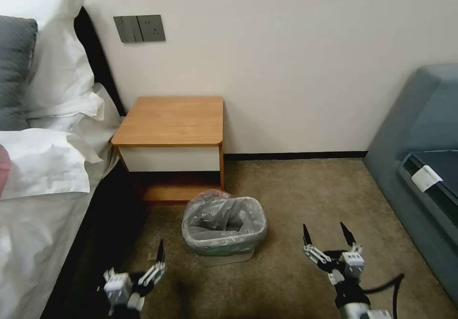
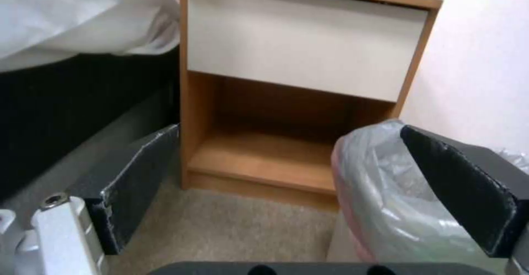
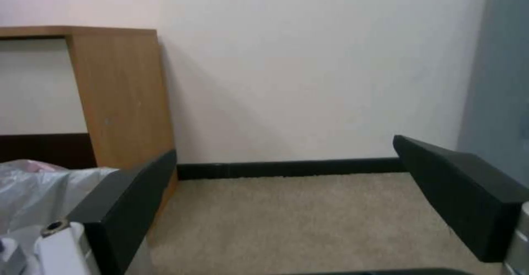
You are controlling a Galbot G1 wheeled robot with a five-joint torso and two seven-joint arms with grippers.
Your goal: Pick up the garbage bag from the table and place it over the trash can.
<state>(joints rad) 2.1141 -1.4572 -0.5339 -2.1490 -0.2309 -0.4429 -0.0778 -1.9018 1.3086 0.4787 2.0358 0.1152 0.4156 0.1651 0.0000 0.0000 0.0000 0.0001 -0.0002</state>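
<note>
The garbage bag point(image 1: 223, 221), grey translucent plastic with a pinkish rim, lines the trash can point(image 1: 224, 260) and folds down over its edge. The can stands on the carpet in front of the table point(image 1: 171, 118), whose orange-brown top is bare. My left gripper point(image 1: 136, 262) hangs low, open, just left of the can; in its wrist view the bag point(image 2: 386, 209) sits beside one finger point(image 2: 463, 192), with the table's drawer front point(image 2: 303, 43) ahead. My right gripper point(image 1: 325, 228) is open and holds nothing, low to the right of the can, with the bag point(image 3: 39, 184) off to its side.
A bed point(image 1: 43, 204) with white pillows and a grey cushion fills the left side, close to my left arm. A blue-grey sofa point(image 1: 420, 133) stands at the right. Open beige carpet point(image 1: 296, 190) lies between the table and the sofa. Wall sockets point(image 1: 140, 28) sit above the table.
</note>
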